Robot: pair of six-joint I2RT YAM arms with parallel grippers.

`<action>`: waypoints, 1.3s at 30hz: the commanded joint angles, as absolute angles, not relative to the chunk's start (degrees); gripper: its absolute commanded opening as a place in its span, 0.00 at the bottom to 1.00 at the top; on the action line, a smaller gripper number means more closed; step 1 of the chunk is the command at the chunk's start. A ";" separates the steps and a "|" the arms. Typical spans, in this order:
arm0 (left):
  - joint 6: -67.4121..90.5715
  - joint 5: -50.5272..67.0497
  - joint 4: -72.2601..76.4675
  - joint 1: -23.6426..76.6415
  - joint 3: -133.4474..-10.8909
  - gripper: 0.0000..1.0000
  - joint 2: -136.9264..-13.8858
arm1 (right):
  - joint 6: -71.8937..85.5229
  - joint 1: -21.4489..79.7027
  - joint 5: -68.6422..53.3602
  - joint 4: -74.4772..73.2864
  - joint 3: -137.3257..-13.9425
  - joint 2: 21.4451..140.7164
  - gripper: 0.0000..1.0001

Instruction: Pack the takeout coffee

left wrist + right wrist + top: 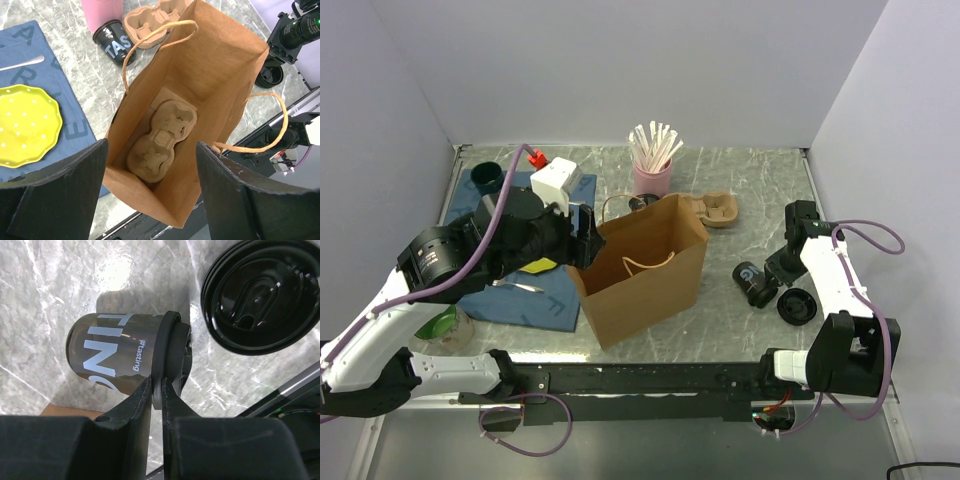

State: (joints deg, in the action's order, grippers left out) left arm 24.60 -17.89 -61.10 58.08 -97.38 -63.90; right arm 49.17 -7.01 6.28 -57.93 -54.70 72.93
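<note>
A brown paper bag (645,270) stands open in the middle of the table, with a cardboard cup carrier (160,140) lying on its bottom. My left gripper (150,150) hangs open above the bag's mouth with nothing between its fingers. At the right a black coffee cup (110,355) lies on its side on the marble. My right gripper (156,385) is shut on the black rim at the cup's mouth. From above, that cup (753,281) lies just beside the right gripper (782,265).
A loose black lid (262,295) lies next to the gripped cup. Behind the bag are a second black cup (111,40), another carrier (718,210) and a pink holder of stirrers (653,175). A blue mat (520,300) at left carries a yellow plate (25,125) and a spoon (517,286).
</note>
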 commanded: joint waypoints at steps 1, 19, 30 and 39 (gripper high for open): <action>23.29 -18.63 -58.80 58.01 -96.95 0.76 -62.58 | 45.97 -6.51 10.89 -59.76 -58.62 72.69 0.02; 21.88 -19.69 -57.04 58.01 -95.01 0.76 -61.08 | 31.91 7.29 33.47 -72.15 -73.29 79.09 0.00; 22.68 -20.74 -57.66 57.92 -92.37 0.77 -57.39 | 25.40 17.13 52.91 -80.85 -82.35 94.03 0.00; 23.91 -21.44 -59.15 57.92 -92.47 0.77 -55.37 | 25.75 19.95 52.21 -80.24 -81.04 102.39 0.00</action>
